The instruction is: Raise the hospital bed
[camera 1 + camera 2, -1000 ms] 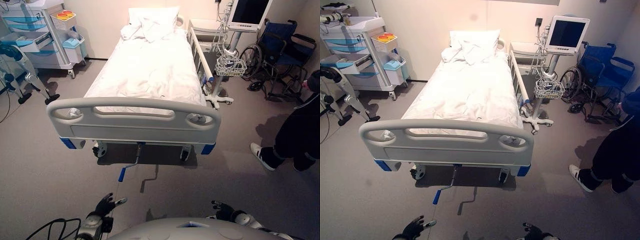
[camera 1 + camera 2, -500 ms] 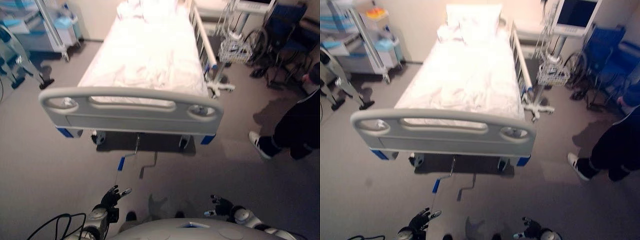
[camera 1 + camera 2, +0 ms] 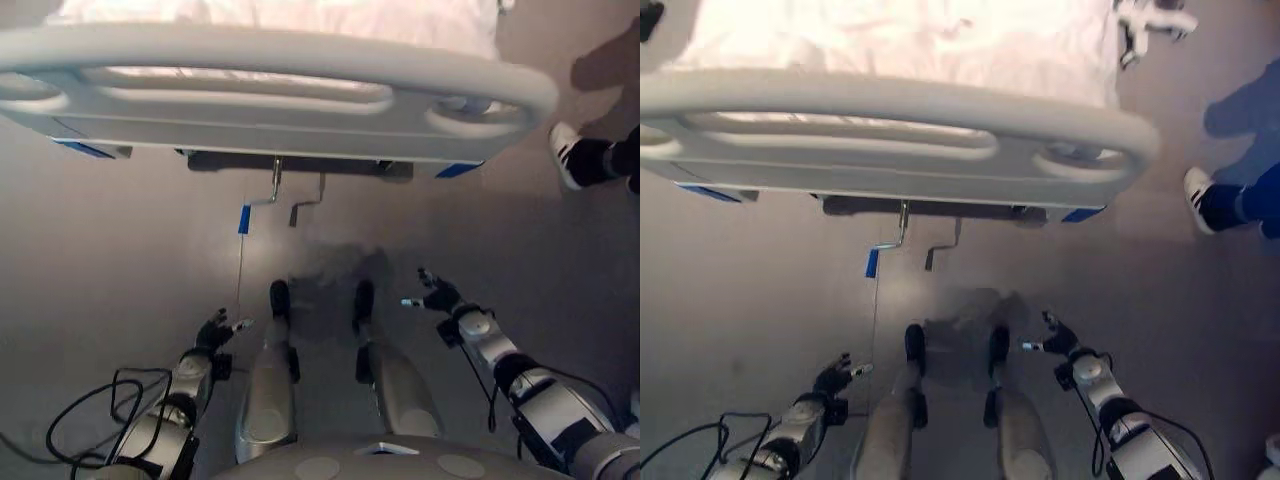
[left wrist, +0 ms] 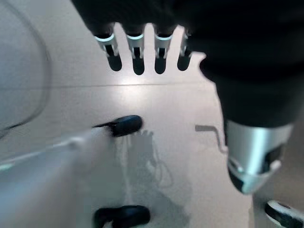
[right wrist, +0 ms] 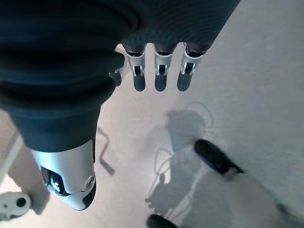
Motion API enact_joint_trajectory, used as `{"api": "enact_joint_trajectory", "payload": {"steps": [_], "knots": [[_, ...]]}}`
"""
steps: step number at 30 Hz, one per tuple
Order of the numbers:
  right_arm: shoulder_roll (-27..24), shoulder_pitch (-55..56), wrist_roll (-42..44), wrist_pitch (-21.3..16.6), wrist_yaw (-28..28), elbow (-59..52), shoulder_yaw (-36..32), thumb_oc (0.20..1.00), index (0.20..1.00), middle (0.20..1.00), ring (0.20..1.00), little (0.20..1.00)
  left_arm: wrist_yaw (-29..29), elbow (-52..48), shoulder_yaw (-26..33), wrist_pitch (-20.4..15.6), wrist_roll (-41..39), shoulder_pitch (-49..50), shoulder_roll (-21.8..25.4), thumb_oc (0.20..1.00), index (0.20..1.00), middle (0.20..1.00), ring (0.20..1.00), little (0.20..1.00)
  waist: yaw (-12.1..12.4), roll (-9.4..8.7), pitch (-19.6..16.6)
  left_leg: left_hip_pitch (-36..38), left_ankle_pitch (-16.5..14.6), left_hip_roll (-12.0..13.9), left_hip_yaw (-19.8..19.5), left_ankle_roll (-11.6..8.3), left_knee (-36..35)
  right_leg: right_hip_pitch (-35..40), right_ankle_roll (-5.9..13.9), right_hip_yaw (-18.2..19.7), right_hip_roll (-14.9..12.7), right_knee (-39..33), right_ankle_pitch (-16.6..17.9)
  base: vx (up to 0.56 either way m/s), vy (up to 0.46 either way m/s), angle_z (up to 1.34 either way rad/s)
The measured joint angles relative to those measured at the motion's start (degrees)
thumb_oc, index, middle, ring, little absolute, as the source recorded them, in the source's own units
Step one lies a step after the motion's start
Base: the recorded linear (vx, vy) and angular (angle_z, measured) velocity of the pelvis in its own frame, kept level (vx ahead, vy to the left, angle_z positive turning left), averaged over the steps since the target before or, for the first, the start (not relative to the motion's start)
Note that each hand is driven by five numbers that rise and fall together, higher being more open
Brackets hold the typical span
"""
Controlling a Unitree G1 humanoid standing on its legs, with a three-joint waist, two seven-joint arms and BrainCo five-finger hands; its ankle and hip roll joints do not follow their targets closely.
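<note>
While the head camera a second ago took in the whole room, it has since tipped down and come closer, so the pillows, the monitor stand and the wheelchair are out of sight and the grey footboard (image 3: 270, 85) of the hospital bed (image 3: 900, 40) spans the far edge of the scene. That is the camera's move; the bed itself has not shifted on the floor (image 3: 110, 270).

White sheets lie rumpled on the mattress behind the footboard, which has oval cut-outs near each end and blue corner bumpers below. Under its middle one crank with a blue grip sticks out toward the robot, and just beside it is its grey shadow on the floor.

Both hands hang low over the floor, well short of the crank. The left hand (image 3: 217, 330) has its fingers relaxed and spread, holding nothing. The right hand (image 3: 434, 295) is likewise loose and empty.

A person's white shoe (image 3: 566, 153) and dark trouser leg stand on the right, beside the bed's corner.
</note>
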Motion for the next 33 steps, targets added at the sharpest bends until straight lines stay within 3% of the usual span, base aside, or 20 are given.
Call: {"api": "enact_joint_trajectory", "payload": {"steps": [8, 15, 33], "knots": [[-0.8, -5.7, 0.9, -1.8, -3.9, -6.6, 2.0, 1.0, 1.0, 1.0, 1.0, 1.0, 4.9, -3.0, -1.8, -1.5, -0.4, -12.1, 2.7, 1.0, 1.0, 1.0, 1.0, 1.0, -3.1, -1.64, 4.3, -10.6, 0.4, -0.1, 0.0, 0.39, 2.5, -11.0, -0.27, 0.0, -0.4, 3.0, 0.3, -0.06, -0.017, -0.02], [-1.9, -6.7, 2.9, -3.3, -6.1, -10.4, 2.5, 1.0, 1.0, 1.0, 1.0, 1.0, 7.9, -4.4, -2.8, -2.4, -2.9, -17.5, 7.2, 1.0, 1.0, 1.0, 1.0, 1.0, -4.5, -1.69, 5.2, -17.0, 0.6, 0.0, 0.0, 0.46, 3.8, -17.7, -0.53, 0.1, -0.5, 4.7, 0.5, 0.0, 0.0, -0.02], [-4.0, -7.7, 5.2, -5.0, -7.3, -13.6, 2.6, 1.0, 1.0, 1.0, 1.0, 1.0, 10.6, -5.2, -2.9, -2.5, -9.0, -25.9, 10.5, 1.0, 1.0, 1.0, 1.0, 1.0, -7.5, -1.81, 5.3, -23.9, 1.2, 0.1, -1.4, 0.34, 4.6, -23.8, -0.65, -0.3, -0.4, 4.9, 1.0, 0.0, -0.006, 0.01]]}}
